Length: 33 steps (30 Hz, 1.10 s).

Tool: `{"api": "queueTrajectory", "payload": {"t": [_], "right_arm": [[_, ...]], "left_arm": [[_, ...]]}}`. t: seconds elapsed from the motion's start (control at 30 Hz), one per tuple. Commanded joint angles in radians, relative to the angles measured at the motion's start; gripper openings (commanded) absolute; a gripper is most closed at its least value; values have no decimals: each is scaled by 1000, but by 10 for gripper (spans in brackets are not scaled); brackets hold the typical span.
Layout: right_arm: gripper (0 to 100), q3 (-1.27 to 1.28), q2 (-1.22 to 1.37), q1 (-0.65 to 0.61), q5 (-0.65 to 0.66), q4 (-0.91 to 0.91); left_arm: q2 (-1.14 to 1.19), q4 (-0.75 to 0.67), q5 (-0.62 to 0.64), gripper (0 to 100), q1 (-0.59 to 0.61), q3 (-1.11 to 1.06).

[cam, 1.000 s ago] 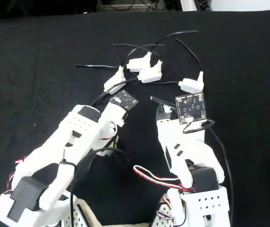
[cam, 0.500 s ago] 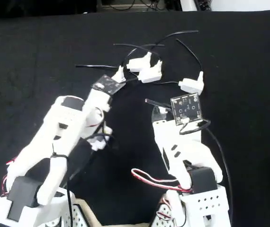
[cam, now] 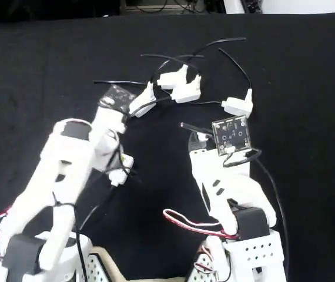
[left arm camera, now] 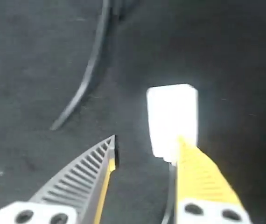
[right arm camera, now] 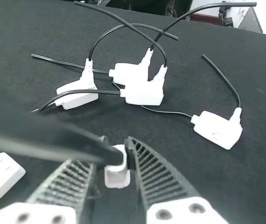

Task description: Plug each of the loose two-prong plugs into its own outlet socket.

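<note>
Pickup step: right fingers (right arm camera: 147,175) clamp a white plug (right arm camera: 114,176); the open left fingers (left arm camera: 196,175), beside a white block (left arm camera: 172,116), likely must close on it next.

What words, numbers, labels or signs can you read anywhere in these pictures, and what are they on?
No text can be read.
Loose white pieces: visible faces plain, no print.
White plug in the right gripper: no print.
Circuit board on an arm's wrist: marks too small to read.
</note>
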State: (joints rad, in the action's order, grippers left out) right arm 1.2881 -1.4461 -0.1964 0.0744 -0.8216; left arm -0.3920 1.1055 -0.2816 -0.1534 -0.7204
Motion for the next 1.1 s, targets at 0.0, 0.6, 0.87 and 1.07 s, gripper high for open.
{"api": "queueTrajectory", "payload": {"t": [0.0, 0.6, 0.87, 1.07], "right_arm": [[14, -8, -2, -15, 9, 12], [14, -7, -2, -15, 9, 12], [14, -2, -2, -15, 9, 12], [14, 1, -2, -15, 9, 12]], "left_arm": [[-71, -89, 77, 207, -82, -53], [152, -215, 83, 205, -77, -122], [153, -221, -28, 75, -101, -131], [149, -215, -198, 103, -99, -153]]}}
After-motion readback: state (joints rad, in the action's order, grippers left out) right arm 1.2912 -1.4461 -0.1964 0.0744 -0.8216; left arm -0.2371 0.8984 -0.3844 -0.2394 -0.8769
